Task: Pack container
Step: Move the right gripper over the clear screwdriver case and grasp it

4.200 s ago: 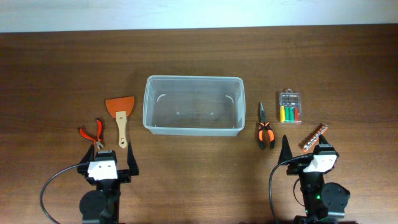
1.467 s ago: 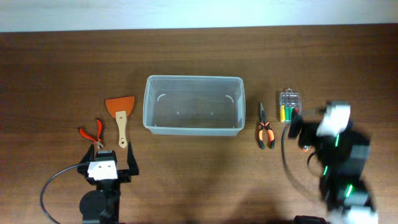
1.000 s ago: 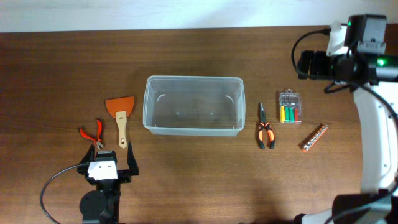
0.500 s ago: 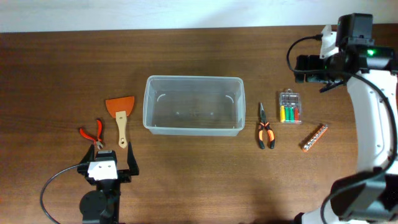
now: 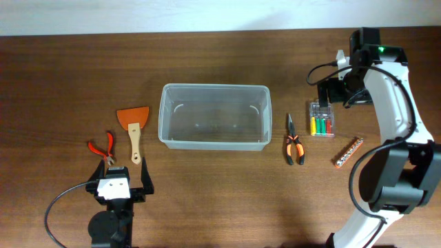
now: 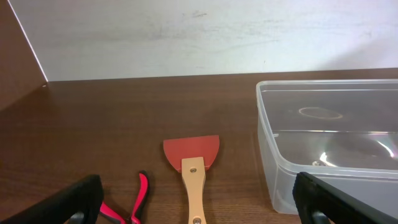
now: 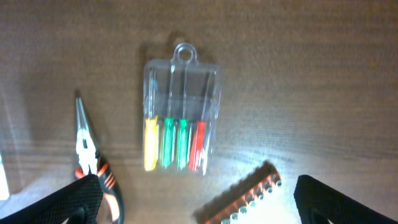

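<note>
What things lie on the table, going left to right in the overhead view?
Red pliers → orange scraper → clear container → orange-and-black needle-nose pliers → clear case of coloured screwdrivers → strip of bits.

Scraper (image 5: 133,129), cutters (image 5: 102,148) left of container (image 5: 213,144) — pliers (image 5: 293,142), bit case (image 5: 321,118), bit strip (image 5: 346,153) right.

White arm (image 5: 390,103), black cable (image 5: 58,204), perhaps green-lit

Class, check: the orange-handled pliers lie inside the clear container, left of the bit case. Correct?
No. The overhead view shows the orange-handled pliers on the table beside the container, not inside it; they are left of the bit case.
</note>
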Motion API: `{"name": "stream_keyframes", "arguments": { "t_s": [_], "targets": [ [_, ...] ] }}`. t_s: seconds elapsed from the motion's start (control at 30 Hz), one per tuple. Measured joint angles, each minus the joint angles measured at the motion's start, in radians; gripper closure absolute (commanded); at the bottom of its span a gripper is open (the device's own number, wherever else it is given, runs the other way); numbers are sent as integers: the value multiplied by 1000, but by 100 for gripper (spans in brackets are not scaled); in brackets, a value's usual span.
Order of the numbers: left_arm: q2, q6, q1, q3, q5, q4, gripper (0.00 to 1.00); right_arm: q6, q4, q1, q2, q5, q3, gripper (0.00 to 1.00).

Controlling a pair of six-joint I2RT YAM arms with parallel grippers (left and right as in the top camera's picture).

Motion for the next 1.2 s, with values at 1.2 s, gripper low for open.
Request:
{"name": "stream_keyframes", "arguments": {
  "t_s": [1.2],
  "targets": [
    [0,0,0,0,0,0,1,-16,80,1,235,-4,-46,1]
  ]
}}
